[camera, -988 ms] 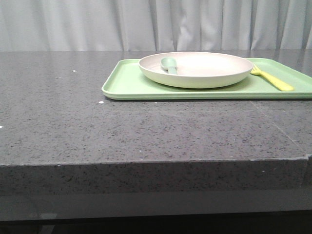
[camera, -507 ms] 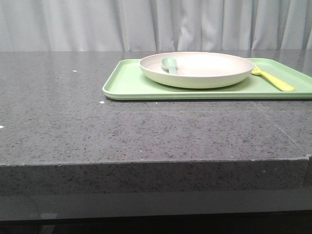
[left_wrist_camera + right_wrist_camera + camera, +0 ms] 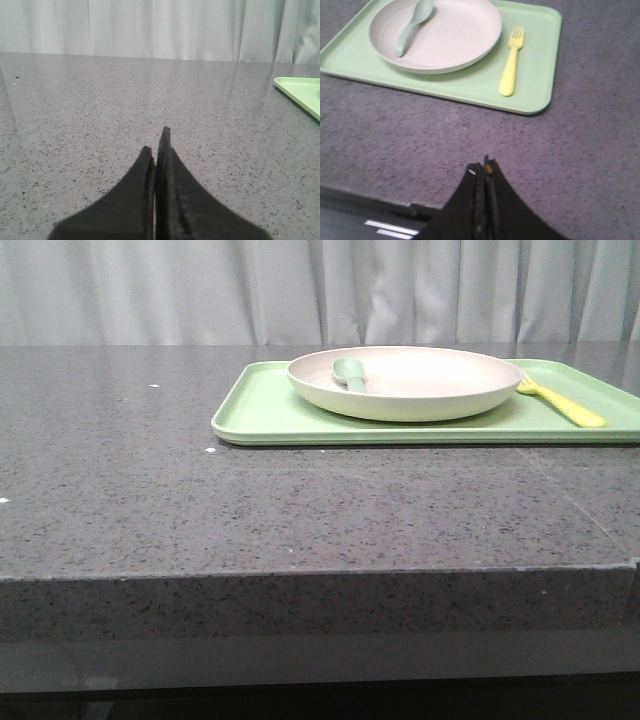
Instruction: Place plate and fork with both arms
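Both claws, left [image 3: 159,142] and right [image 3: 484,167], are closed and empty. Your right one is nearer the fork [image 3: 510,64]; its handle points toward it.

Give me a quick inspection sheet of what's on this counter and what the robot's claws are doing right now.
Surface: dark grey speckled stone counter, a few small white specks on it.
Job's things: cream plate sits on a light-green tray; yellow fork lies flat on the tray beside the plate, not touching it.
Clutter: pale green spoon rests in the plate.
Grippers: left gripper shut, empty, over bare counter away from the tray; right gripper shut, empty, short of the tray.
Cables: nothing seen.
Surroundings: pale grey curtain behind the counter.
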Controlling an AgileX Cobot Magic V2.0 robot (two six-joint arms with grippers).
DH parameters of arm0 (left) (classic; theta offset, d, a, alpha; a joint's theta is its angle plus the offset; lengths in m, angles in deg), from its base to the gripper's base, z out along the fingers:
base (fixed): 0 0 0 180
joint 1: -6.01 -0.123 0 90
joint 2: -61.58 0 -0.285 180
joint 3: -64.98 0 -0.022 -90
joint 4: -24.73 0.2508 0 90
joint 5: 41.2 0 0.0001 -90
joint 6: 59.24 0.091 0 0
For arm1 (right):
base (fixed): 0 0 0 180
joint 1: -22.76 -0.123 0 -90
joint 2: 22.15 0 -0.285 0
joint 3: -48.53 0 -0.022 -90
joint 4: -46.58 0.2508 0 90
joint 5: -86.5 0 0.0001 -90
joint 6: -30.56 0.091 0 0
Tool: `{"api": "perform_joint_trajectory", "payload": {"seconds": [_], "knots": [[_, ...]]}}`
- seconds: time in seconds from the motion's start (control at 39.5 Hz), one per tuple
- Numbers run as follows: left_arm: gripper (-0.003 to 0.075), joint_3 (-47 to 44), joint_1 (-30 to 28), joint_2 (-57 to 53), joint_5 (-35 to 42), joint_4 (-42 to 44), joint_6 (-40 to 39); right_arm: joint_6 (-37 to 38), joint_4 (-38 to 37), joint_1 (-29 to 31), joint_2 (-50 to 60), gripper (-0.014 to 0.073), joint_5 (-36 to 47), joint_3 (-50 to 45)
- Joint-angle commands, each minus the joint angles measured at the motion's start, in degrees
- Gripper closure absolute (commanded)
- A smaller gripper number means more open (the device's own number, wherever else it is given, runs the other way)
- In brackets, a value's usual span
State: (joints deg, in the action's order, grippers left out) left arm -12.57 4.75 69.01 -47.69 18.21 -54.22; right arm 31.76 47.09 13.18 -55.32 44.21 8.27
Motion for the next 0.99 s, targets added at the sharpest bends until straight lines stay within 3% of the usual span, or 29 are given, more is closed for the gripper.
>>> {"api": "perform_joint_trajectory", "payload": {"seconds": [0.0, 0.1, 0.28, 0.58, 0.96], "knots": [[0.0738, -0.2, 0.3, -1.2, 5.1, -0.6, -0.2, -0.4, -1.3, 3.9, 4.2, 0.0661, 16.3, -7.9], [0.0738, -0.2, 0.3, -1.2, 5.1, -0.6, -0.2, -0.4, -1.0, 7.8, 11.5, 0.0661, 28.2, -18.2], [0.0738, -0.2, 0.3, -1.2, 5.1, -0.6, -0.2, -0.4, -1.0, 10.4, 22.8, 0.0661, 37.3, -30.1], [0.0738, -0.2, 0.3, -1.2, 5.1, -0.6, -0.2, -0.4, -0.5, 10.3, 27.1, 0.0661, 44.1, -38.4], [0.0738, -0.2, 0.3, -1.2, 5.1, -0.6, -0.2, -0.4, -0.5, 10.3, 27.1, 0.0661, 42.8, -38.3]]}}
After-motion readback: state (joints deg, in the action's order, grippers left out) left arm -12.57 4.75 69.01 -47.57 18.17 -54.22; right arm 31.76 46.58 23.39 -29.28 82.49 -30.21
